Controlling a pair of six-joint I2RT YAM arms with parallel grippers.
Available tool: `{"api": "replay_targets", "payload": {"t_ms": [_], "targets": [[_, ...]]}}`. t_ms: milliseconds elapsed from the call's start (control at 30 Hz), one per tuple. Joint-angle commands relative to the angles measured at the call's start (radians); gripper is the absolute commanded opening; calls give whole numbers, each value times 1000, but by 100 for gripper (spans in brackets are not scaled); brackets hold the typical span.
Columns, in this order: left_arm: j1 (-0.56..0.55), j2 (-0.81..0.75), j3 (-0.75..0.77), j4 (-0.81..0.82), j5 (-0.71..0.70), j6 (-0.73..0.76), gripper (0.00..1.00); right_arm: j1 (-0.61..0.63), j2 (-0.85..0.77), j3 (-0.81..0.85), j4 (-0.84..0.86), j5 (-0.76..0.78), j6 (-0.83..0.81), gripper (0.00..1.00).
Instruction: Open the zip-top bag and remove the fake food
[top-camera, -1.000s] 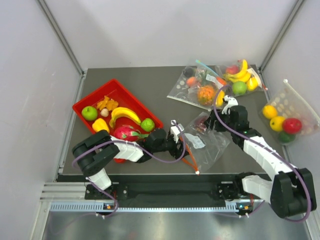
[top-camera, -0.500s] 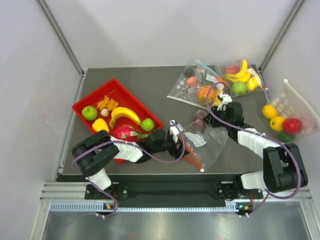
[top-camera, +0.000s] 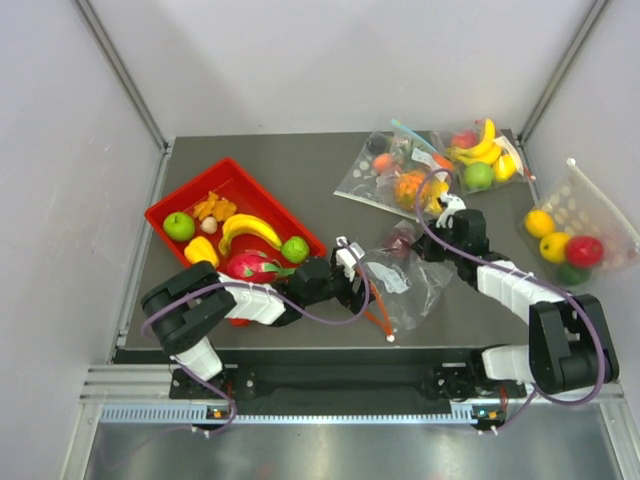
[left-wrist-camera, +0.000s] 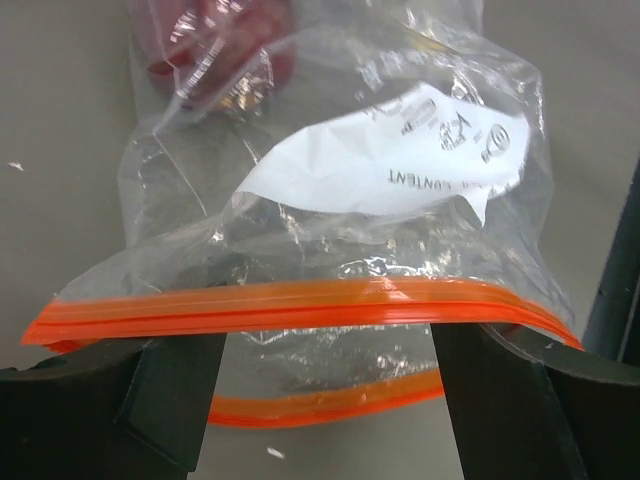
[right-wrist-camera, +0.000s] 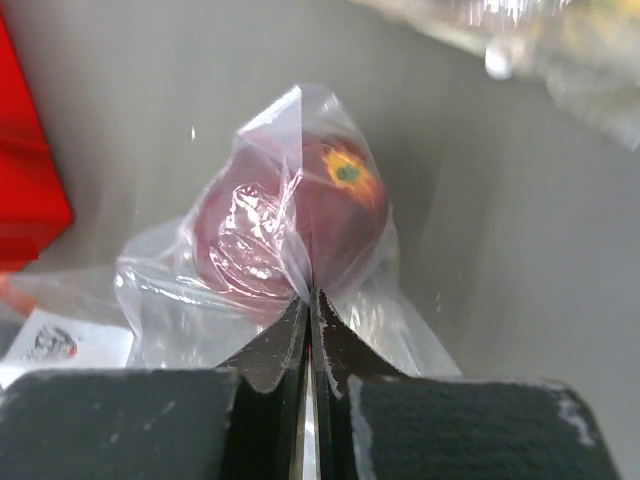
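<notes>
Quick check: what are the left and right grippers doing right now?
Left gripper: open, jaws spread wide at the zip-top bag mouth.
Right gripper: shut on the zip-top bag's plastic.

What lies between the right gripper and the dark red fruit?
Only zip-top bag plastic, pinched in the right gripper; the right wrist view shows it.

Bright even light, blurred wrist edges

My left wrist view cuts the dark red fruit (left-wrist-camera: 215, 45) off at its top edge. The print on the zip-top bag (left-wrist-camera: 300, 250) is upside down in that view. The far bags (right-wrist-camera: 560, 40) blur in my right wrist view.
</notes>
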Motion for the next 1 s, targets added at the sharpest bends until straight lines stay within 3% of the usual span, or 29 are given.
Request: {"api": "replay_targets", "payload": {"t_ms": [0, 233, 467, 500, 533, 633, 733, 967], "targets": [[-4, 37, 46, 92, -45, 33, 85, 10, -29, -48, -149, -21, 41, 0], [-4, 66, 37, 153, -125, 61, 86, 11, -267, -126, -204, -198, 151, 0], [-9, 69, 3, 271, -72, 41, 87, 11, -315, -156, -307, -190, 141, 1], [-14, 73, -3, 284, -65, 41, 87, 11, -306, -154, -322, -176, 136, 4], [-17, 79, -6, 290, -59, 39, 87, 11, -298, -157, -322, -164, 134, 25], [-29, 86, -6, 293, -56, 36, 87, 13, -345, -153, -327, -134, 142, 57], [-34, 93, -15, 302, -56, 35, 87, 11, -413, -107, -382, -57, 142, 67], [-34, 79, -37, 299, -65, 39, 87, -3, -453, -50, -387, 22, 142, 75]]}}
